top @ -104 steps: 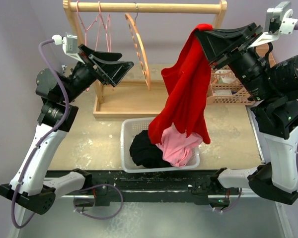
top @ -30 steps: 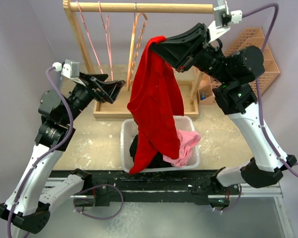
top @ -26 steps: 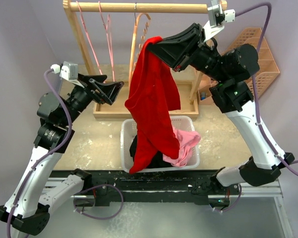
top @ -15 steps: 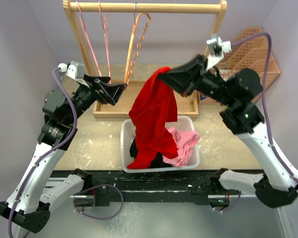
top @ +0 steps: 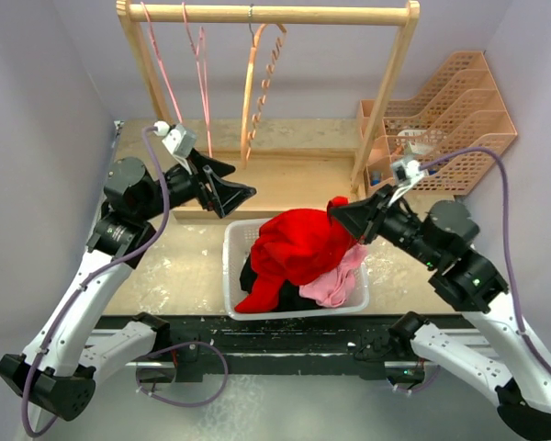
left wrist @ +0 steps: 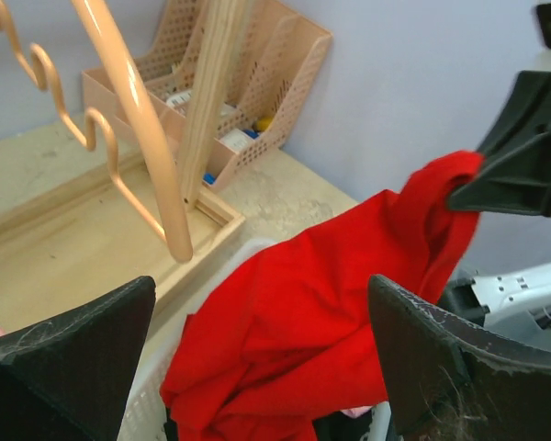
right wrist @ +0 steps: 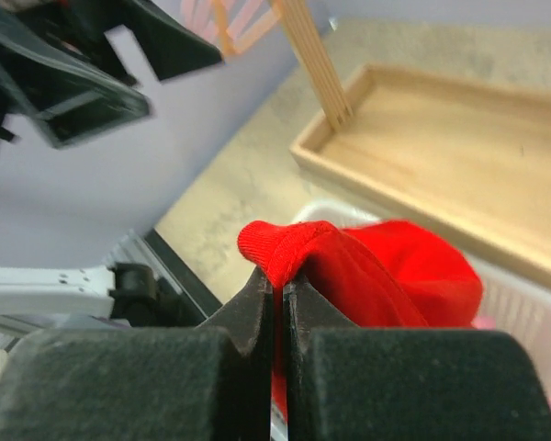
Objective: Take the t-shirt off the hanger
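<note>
Red cotton fills most of the white basket (top: 229, 268): the t-shirt (top: 298, 246) lies bunched on top of a black garment (top: 257, 276) and a pink one (top: 338, 283). One end of it trails down toward the basket's near wall. It is off the wooden hanger (top: 249, 92), which hangs bare from the rail of the wooden rack (top: 266, 14), beside some thin pink hangers (top: 202, 64). The basket sits on the worktop (top: 179, 257) just in front of the rack's base tray (top: 289, 179).

The right jaws are pressed together on a ribbed fold of the t-shirt (right wrist: 289, 246). They hold that corner up well above the heap, over the far right part of the basket. In the right wrist view the cloth sits squeezed between the two black pads (right wrist: 129, 386), with the rest of the shirt spilling away below.

The left jaws are spread wide and grip nothing. Their two black fingers (left wrist: 64, 358) frame the left wrist view, with the hanger (left wrist: 129, 119) in front and the t-shirt (left wrist: 321, 312) beyond. The left arm (top: 129, 188) reaches in from the left, its jaws above the worktop near the basket's far left corner and clear of the cloth. Orange file trays (top: 450, 110) stand at the far right.
</note>
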Controlling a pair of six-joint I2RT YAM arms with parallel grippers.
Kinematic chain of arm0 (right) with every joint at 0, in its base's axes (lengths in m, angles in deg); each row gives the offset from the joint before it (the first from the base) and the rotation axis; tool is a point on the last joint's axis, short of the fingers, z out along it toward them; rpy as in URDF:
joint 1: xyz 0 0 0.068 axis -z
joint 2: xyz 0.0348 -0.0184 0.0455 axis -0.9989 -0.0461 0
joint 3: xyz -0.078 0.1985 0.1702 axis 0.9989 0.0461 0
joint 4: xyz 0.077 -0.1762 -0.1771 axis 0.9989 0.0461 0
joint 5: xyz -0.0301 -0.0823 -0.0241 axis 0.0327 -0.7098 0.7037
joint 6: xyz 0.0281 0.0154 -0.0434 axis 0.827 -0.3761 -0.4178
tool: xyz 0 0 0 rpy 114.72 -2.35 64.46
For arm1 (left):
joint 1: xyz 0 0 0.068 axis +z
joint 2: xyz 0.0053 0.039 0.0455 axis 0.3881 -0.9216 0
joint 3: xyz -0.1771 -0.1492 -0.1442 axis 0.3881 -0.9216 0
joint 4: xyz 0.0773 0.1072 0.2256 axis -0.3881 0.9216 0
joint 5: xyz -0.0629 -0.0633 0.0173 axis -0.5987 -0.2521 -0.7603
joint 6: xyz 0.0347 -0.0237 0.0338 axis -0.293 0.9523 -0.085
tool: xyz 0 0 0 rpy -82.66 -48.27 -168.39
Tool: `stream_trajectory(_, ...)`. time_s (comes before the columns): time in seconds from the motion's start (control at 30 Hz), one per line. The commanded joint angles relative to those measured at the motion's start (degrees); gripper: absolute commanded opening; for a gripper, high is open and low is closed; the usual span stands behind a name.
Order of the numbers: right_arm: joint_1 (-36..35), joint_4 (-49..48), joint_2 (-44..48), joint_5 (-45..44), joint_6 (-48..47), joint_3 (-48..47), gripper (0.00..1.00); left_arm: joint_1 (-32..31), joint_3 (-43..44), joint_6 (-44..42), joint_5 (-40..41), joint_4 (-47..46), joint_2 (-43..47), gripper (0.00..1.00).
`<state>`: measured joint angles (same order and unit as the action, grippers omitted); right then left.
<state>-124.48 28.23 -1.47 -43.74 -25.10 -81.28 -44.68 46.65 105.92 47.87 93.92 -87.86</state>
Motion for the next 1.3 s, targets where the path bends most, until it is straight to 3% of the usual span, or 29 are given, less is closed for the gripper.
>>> stream_trajectory(0.0,-0.14,4.36,-0.11,-3.23,3.25,7.23,0.0,-0.95,-1.62,-3.27,-4.87,-0.11,0.65,0.99)
stream_trajectory(0.23,-0.12,-2.16,-3.08,2.03,7.33,17.58,0.0,-4.35,-8.21,-4.23,-1.03,1.24,2.97,0.99)
stream_trajectory(0.67,-0.63,-6.88,-20.57,10.84,5.15,23.99,0.0,-7.84,-18.28,-1.69,5.33,-0.47,5.06,0.99)
stream_trajectory(1.1,-0.75,-11.36,-44.61,5.52,7.32,27.64,0.02,-8.12,-21.56,-0.14,7.48,-2.7,2.35,0.99)
stream_trajectory(1.27,-0.74,-11.81,-48.41,4.18,8.13,28.28,0.03,-8.1,-23.09,0.39,8.64,-2.68,2.59,0.99)
